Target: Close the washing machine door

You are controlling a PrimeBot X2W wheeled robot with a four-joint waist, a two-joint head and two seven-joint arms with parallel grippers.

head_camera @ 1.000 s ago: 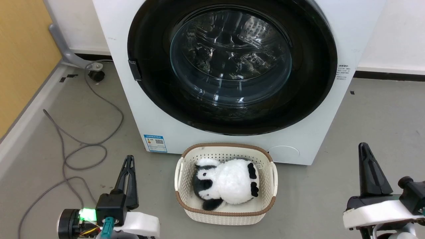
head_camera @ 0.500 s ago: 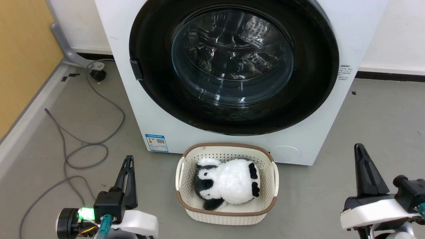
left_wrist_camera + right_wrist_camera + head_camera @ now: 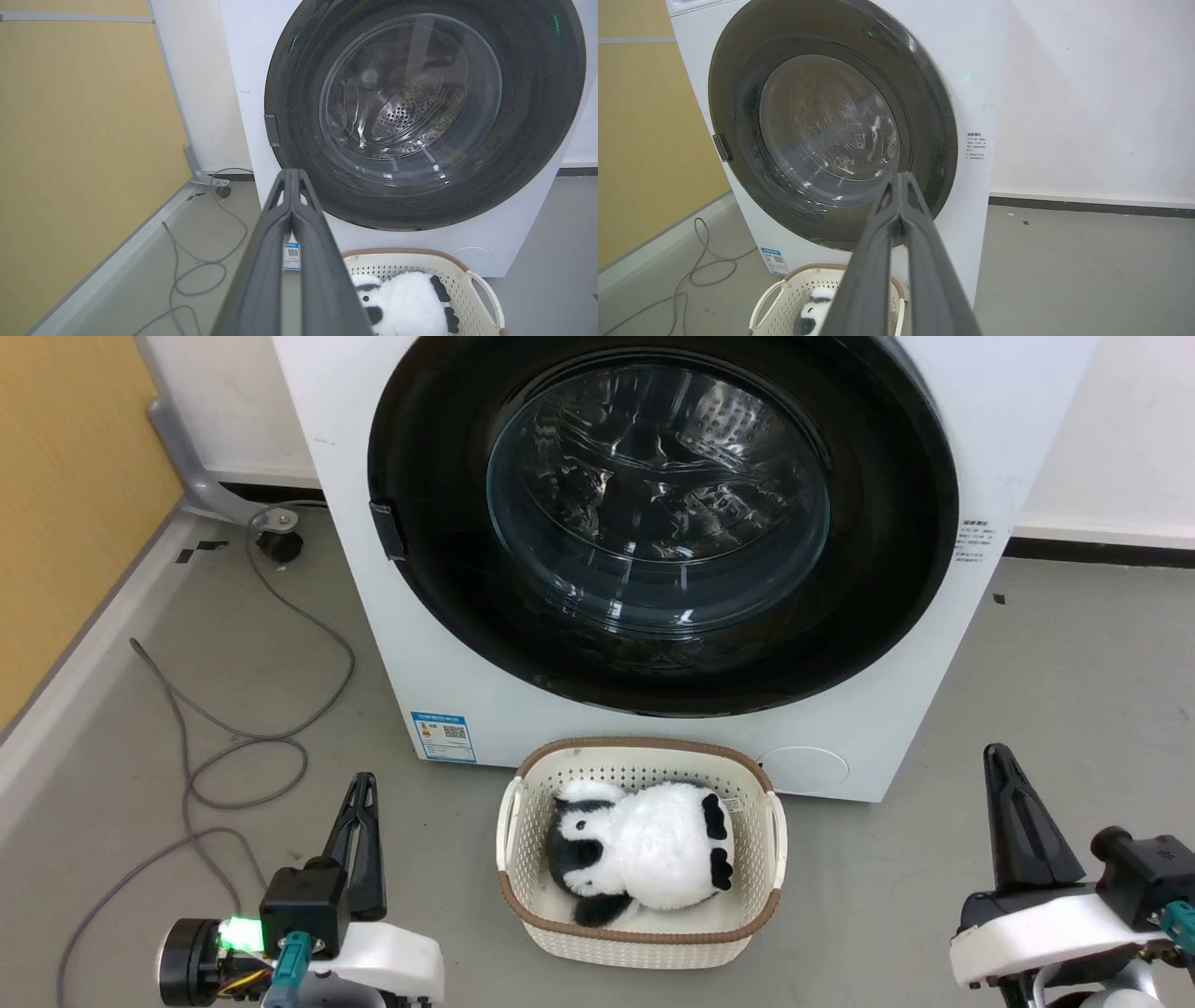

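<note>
The left end effector (image 3: 362, 784) sits low at the lower left of the head view, its two dark fingers pressed together and holding nothing. The right end effector (image 3: 997, 754) mirrors it at the lower right, also closed and empty. Both hang above the grey floor (image 3: 1046, 672), well apart from the machine.

Between them, a cream basket (image 3: 644, 947) holds a black-and-white plush panda (image 3: 644, 849). The basket stands just in front of the washing machine (image 3: 653, 737), its far rim close under the door's lower edge. A loose grey cable (image 3: 280, 737) winds over the floor to the left.

The washing machine door (image 3: 896, 569) lies flat against the white front in all three views, with its small latch tab (image 3: 386, 530) at the left rim. No gap shows along the rim, so the task looks done or nearly so. Whether the latch has caught cannot be told from here.

If it has not caught, the door could drift open again. A follow-up push carries its own risks. Narrow closed fingertips could skid on the bulging glass, so the black rim near the tab looks safer. An arm reaching in low could knock the basket and shove it against the machine. Rolling the base forward on the left could snag the cable.
</note>
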